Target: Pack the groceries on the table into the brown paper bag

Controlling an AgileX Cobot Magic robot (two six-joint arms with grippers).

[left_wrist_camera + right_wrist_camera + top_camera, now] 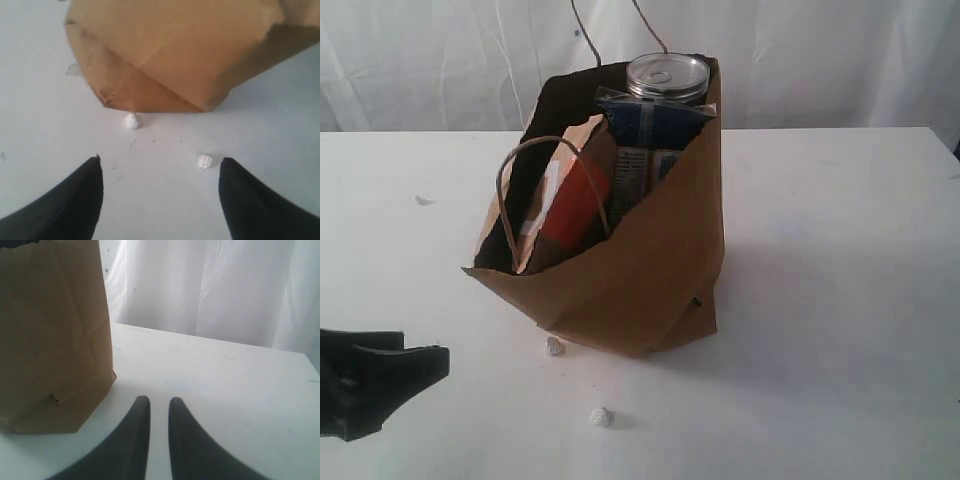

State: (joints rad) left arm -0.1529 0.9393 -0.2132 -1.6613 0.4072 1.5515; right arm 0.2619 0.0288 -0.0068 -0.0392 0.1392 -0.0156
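Observation:
The brown paper bag [640, 270] stands mid-table, leaning and creased, with its mouth open. Inside it show a can with a silver pull-tab lid [667, 75], a dark-blue packet [655, 125] and a brown pouch with an orange strip [575, 205]. My left gripper [425, 358] hangs low at the front left, short of the bag [170, 55]. It [160, 162] is open over bare table, with nothing between its fingers. My right gripper [159, 401] is beside the bag [50, 340], its fingers nearly together with only a thin gap and nothing in them. It is out of the exterior view.
Two small white crumpled pellets [554, 346] [601, 416] lie on the white table [840, 300] just in front of the bag. One pellet [204, 161] sits a little farther out, the other [133, 120] at the bag's foot. A white curtain [210, 285] hangs behind.

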